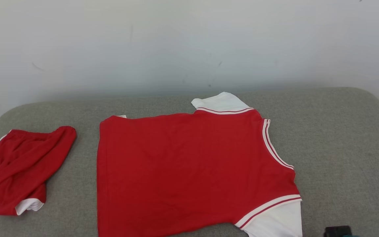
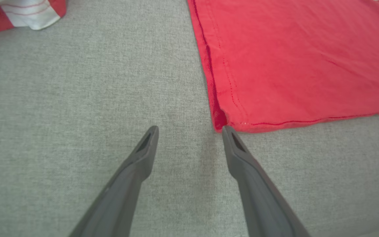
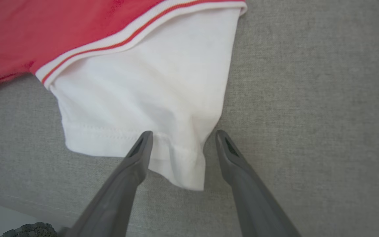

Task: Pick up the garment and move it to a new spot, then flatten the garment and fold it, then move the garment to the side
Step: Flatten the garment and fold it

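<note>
Although no fold shows yet, the red short-sleeved jersey shirt with white sleeves and striped trim (image 1: 189, 171) lies spread nearly flat in the middle of the grey woven padded surface (image 1: 341, 148). Its hem is toward the robot's left and its neck opening toward the right. One white sleeve (image 1: 222, 102) points away from the robot and the other lies at the near edge. Judging from this lie, the pick-up, the move to a new spot and most of the flattening look done. The folding and the final shift to the side are left.

The left gripper (image 2: 189, 129) sits low over bare grey cloth with its fingers spread wide and nothing between them. One fingertip is just beside the near hem corner (image 2: 222, 122); I cannot tell whether it touches. The right gripper (image 3: 183, 132) is likewise spread, and the cuff of the near white sleeve (image 3: 143, 92) lies loose between its fingers, not pinched.

A crumpled red garment with white edging (image 1: 21, 168) sits apart at the left end of the surface. It takes up room there, so the side spot for the folded shirt probably has to be chosen with it in mind.
</note>
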{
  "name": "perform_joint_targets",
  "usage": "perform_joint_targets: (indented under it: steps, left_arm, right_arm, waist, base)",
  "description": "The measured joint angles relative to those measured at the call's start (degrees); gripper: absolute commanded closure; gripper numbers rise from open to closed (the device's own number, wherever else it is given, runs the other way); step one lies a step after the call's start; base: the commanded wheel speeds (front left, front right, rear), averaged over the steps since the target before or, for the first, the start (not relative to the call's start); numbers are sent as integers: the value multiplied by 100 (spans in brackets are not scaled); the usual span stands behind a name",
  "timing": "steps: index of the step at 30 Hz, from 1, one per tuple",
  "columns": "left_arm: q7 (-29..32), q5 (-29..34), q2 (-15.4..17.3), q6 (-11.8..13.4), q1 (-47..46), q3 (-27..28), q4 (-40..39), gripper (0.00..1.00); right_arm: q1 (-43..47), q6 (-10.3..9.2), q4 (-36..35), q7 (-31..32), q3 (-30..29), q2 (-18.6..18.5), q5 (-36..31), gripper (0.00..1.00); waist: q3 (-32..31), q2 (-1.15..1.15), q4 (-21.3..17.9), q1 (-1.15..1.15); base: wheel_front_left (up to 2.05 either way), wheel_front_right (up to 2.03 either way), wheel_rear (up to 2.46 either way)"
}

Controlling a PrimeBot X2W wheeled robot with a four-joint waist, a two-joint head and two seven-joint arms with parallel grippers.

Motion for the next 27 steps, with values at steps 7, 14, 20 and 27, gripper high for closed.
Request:
perform_joint_targets:
  steps: [7, 14, 20, 27]
  left_arm:
    - [-197, -9, 165, 71, 120, 193, -208, 0]
    - [-405, -29, 307, 241, 252, 616, -626, 0]
    - [-467, 73, 205, 307, 306, 917, -969, 0]
    - [-483, 233, 147, 355, 351, 1343, -1265, 0]
  right_arm:
    - [201, 199, -472, -77, -309, -313, 320, 0]
    - [259, 242, -1322, -441, -528, -378, 407, 0]
    - [-38, -2, -1627, -1050, -667, -305, 27, 0]
    - [-172, -332, -1767, -1694, -772, -127, -411, 0]
  waist:
    - [-37, 1, 75, 0]
    - [-77, 1, 42, 0]
    - [-55, 0, -68, 0]
    - [20, 1, -158, 0]
  base:
    - [0, 0, 0]
    - [0, 0, 0]
    - [0, 0, 0]
    - [0, 0, 0]
